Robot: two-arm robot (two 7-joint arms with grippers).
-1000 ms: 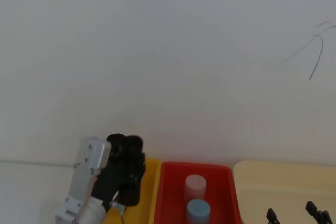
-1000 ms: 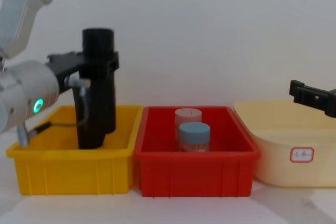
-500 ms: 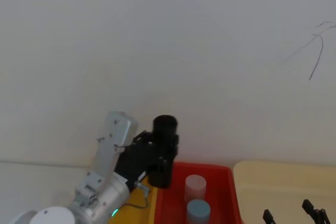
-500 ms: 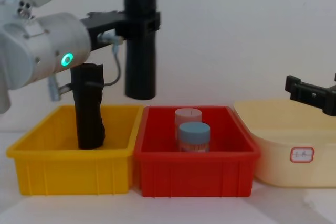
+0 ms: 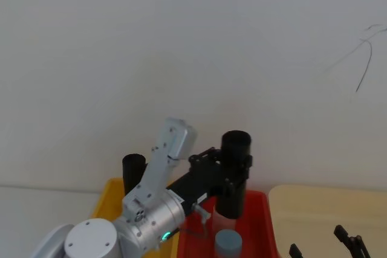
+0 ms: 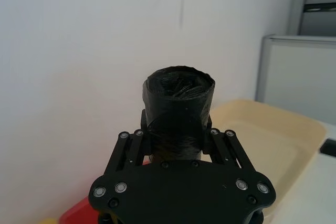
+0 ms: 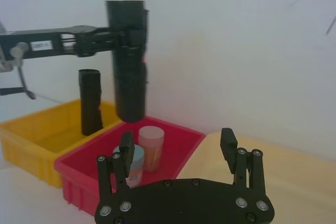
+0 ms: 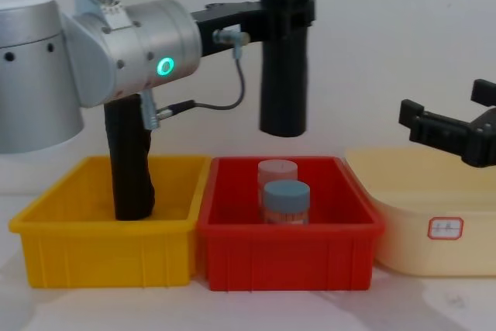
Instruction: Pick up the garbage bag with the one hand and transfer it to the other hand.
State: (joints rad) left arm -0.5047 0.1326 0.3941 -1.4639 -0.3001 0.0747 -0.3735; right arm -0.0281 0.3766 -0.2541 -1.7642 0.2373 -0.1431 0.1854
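The garbage bag (image 8: 284, 52), a tall black roll, hangs upright in the air above the red bin (image 8: 291, 232). My left gripper (image 8: 288, 13) is shut on its upper part, reaching in from the left on the silver arm with the green ring. The same roll (image 5: 234, 173) and left gripper (image 5: 233, 164) appear in the head view, and the roll's top (image 6: 178, 90) sits between the fingers in the left wrist view. My right gripper (image 8: 448, 106) stands open and empty to the right, over the cream tub (image 8: 434, 222), well apart from the garbage bag (image 7: 128, 61).
A second black roll (image 8: 130, 160) stands upright in the yellow bin (image 8: 108, 249). Under the held roll, the red bin holds a pink-lidded jar (image 8: 277, 170) and a blue-lidded jar (image 8: 286, 201). A white wall is close behind.
My left arm has lifted the garbage bag out of the yellow bin and carried it up and to the right, over the red bin. The right gripper has shifted slightly leftward.
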